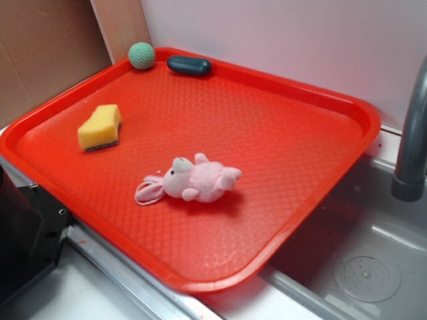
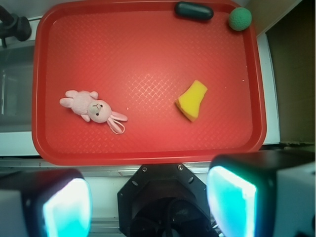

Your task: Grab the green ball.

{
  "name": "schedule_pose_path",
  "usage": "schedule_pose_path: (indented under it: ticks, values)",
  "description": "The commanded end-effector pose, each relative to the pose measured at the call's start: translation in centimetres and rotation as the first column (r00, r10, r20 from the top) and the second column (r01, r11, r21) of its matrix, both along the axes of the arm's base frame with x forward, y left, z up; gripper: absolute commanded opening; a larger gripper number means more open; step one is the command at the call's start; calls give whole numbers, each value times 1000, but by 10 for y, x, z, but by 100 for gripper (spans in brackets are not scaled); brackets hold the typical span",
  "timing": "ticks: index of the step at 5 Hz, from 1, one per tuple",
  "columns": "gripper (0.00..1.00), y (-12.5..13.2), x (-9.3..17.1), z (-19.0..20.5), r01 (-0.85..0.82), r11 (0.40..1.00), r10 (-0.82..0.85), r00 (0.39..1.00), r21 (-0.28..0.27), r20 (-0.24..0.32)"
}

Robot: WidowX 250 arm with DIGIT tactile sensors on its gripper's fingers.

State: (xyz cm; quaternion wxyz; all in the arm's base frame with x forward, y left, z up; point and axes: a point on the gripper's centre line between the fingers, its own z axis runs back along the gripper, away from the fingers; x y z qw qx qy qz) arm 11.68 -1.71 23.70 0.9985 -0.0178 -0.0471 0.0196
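The green ball (image 1: 141,55) is a small teal dimpled sphere resting at the far left corner of the red tray (image 1: 313,200). In the wrist view the green ball (image 2: 240,19) lies at the tray's top right corner. My gripper (image 2: 148,205) hangs high above the near side of the tray (image 2: 148,155), over the robot's black base. Its two pads (image 2: 231,202) stand wide apart with nothing between them. The gripper itself is out of the exterior view.
A dark green-black capsule (image 1: 189,65) lies just right of the ball. A yellow sponge (image 1: 100,127) and a pink plush bunny (image 1: 197,181) sit on the tray. A grey faucet (image 1: 412,140) and a sink (image 1: 367,267) are at right. The black robot base (image 1: 27,233) is at lower left.
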Motion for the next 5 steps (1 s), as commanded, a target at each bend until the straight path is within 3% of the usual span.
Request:
schedule_pose_path:
  ticks: [1, 3, 5]
  values:
    - [100, 0, 0, 0, 0, 1000, 0, 1000, 0, 0]
    - [100, 36, 37, -21, -217, 976, 216, 975, 20, 54]
    - [100, 82, 71, -46, -422, 905, 412, 901, 58, 134]
